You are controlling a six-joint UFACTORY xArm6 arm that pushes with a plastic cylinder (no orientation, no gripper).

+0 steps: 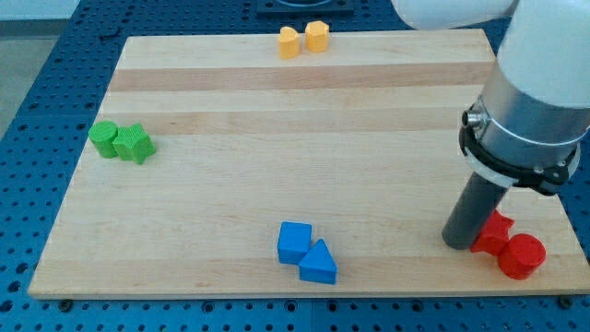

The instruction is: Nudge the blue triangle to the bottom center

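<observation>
The blue triangle (319,263) lies near the board's bottom edge, a little right of centre. A blue cube (294,242) touches it at its upper left. My tip (456,244) stands at the lower right of the board, well to the right of the blue triangle. It is right beside the left side of a red block (495,231).
A red cylinder (522,255) sits at the bottom right corner next to the red block. Two yellow blocks (302,40) are at the top centre edge. A green cylinder (104,138) and a green block (135,143) sit at the left edge. The wooden board (277,157) lies on a blue perforated table.
</observation>
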